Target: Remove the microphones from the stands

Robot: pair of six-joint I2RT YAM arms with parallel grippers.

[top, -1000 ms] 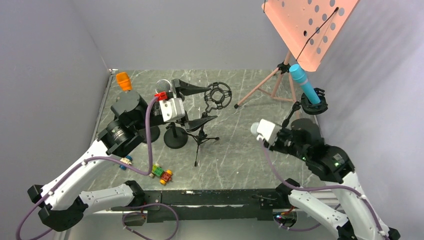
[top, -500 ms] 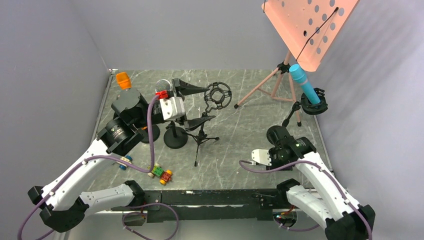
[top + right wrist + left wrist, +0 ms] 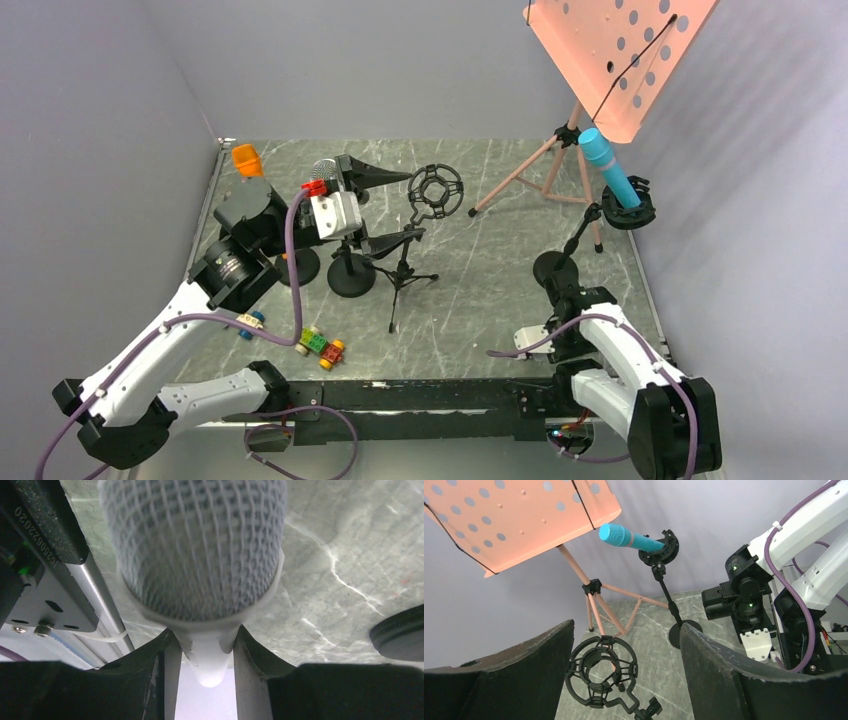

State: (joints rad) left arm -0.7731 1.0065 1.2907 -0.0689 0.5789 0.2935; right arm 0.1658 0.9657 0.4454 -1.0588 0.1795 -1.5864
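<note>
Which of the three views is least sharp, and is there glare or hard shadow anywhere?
Right wrist: the gripped microphone sits so near the lens that its mesh looks soft. Left wrist: sharp, but the dark fingers bulge with wide-angle distortion. Top external: even light, faint shadows on the table, no glare.

The right hand (image 3: 206, 652) apparently clamps a microphone (image 3: 195, 545).

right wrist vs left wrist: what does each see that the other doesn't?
Right wrist only: a white mic with a mesh head, its handle clamped in the right gripper, and the rail at the table edge.
Left wrist only: the open left gripper, a teal mic on a stand, the orange music stand, an empty black shock mount, and the right arm.
Both: the marble table.
</note>
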